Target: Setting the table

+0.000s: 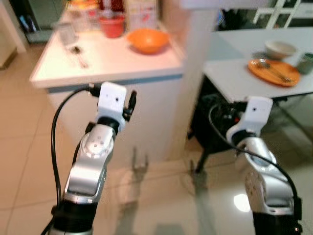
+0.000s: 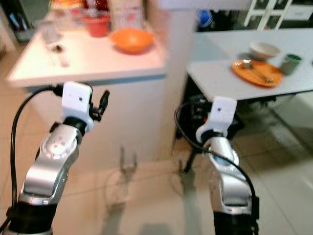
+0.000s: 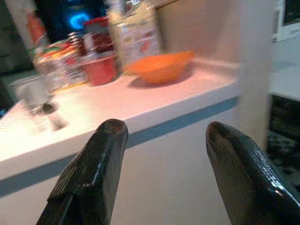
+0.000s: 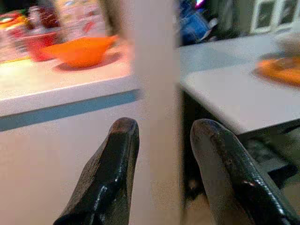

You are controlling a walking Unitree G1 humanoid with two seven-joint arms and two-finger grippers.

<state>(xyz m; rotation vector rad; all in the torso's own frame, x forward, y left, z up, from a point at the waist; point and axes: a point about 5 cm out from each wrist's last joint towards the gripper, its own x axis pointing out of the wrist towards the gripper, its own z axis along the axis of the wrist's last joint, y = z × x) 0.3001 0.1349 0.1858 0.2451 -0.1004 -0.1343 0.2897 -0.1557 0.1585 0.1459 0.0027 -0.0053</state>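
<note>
Kitchen counter [image 1: 63, 73], bearing an orange bowl [image 1: 147, 40] at twelve o'clock, is being approached, apparently for fetching, with left gripper [image 3: 161, 154] and right gripper [image 4: 164, 154] both being held released and empty.

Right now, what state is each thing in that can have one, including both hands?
Left hand: open, empty, held up short of the counter.
Right hand: open, empty, facing the pillar.
Orange bowl: upright on the counter.
Orange plate: flat on the table, cutlery lying on it.
White bowl: upright behind the plate.
</note>
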